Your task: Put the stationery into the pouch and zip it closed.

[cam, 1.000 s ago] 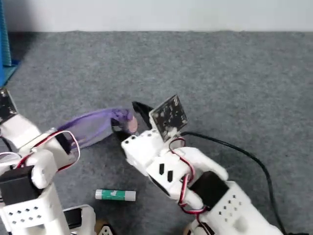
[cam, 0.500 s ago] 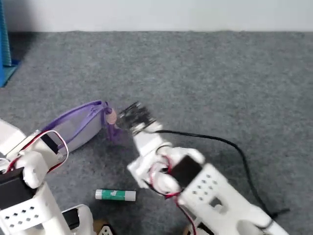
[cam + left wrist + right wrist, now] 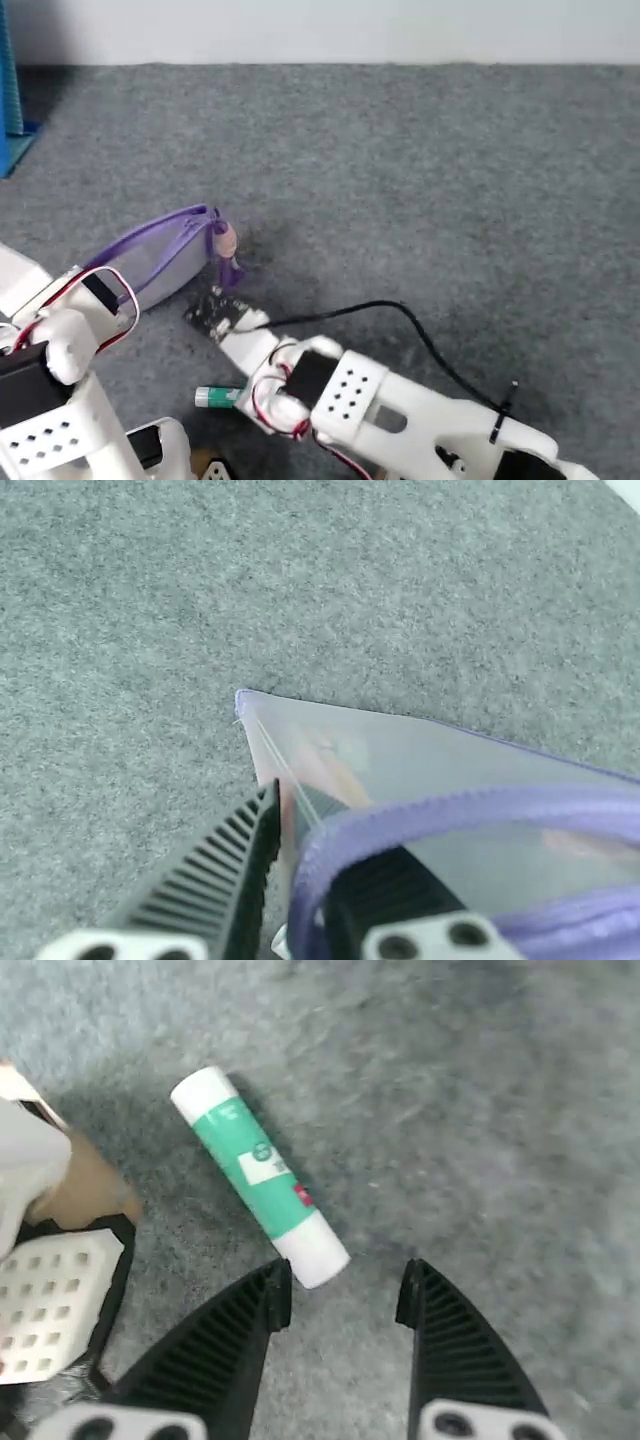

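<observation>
Right claw (image 3: 345,1282) hangs spread open over the grey mat (image 3: 450,180), with the white end of a glue stick (image 3: 258,1175) lying between its tips. Left claw (image 3: 300,855) is clamped on the rim of the purple pouch (image 3: 160,255), which lies near the stick. The step in hand looks like fetching the stick. Next, the open claw should lower around it, close, then carry it to the pouch mouth.

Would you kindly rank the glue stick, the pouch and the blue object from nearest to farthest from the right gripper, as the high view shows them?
1. glue stick, at the table's near edge, just ahead of the right gripper.
2. pouch, farther back and to the left.
3. blue object, at the far left edge.
</observation>
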{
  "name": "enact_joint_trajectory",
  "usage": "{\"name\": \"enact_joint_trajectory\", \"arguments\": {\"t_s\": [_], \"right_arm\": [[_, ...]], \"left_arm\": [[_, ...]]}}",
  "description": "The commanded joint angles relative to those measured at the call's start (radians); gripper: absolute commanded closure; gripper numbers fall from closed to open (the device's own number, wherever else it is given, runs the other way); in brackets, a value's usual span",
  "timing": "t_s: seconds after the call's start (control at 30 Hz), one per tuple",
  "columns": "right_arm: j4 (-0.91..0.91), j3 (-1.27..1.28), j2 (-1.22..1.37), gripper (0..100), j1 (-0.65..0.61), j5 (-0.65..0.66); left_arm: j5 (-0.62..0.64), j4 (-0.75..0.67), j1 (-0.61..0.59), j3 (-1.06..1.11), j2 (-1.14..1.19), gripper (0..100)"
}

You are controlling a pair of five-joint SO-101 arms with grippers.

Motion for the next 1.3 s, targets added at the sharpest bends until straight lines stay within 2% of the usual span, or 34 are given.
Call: {"name": "enact_joint_trajectory", "arguments": {"t_s": [0.0, 0.13, 0.47, 0.63, 0.83, 0.9, 1.0, 1.07, 1.27], "right_arm": [[-0.12, 0.051, 0.002, 82.7, -0.035, 0.026], [-0.193, 0.098, 0.002, 82.7, -0.051, 0.028], [-0.196, 0.107, 0.005, 82.7, -0.062, 0.028], [-0.2, 0.098, 0.101, 82.7, -0.068, 0.052], [-0.306, 0.091, 0.231, 82.8, -0.065, 0.069], [-0.337, 0.091, 0.251, 86.1, -0.065, 0.069], [-0.349, 0.091, 0.254, 99.1, -0.064, 0.071], [-0.338, 0.094, 0.254, 96.9, -0.062, 0.069], [-0.252, 0.097, 0.254, 99.1, 0.03, 0.069]], "left_arm": [[-0.011, -0.023, -0.006, -0.071, 0.003, 99], [-0.011, -0.023, -0.006, -0.07, 0.003, 99], [-0.011, -0.018, -0.005, -0.067, 0.003, 99], [-0.011, -0.018, -0.003, -0.067, 0.003, 99], [-0.011, -0.018, -0.003, -0.067, 0.003, 99], [-0.012, -0.017, -0.005, -0.067, 0.003, 99], [-0.012, -0.017, -0.005, -0.067, 0.003, 99], [-0.012, -0.017, -0.005, -0.067, 0.003, 99], [-0.012, -0.017, -0.005, -0.067, 0.003, 99]]}}
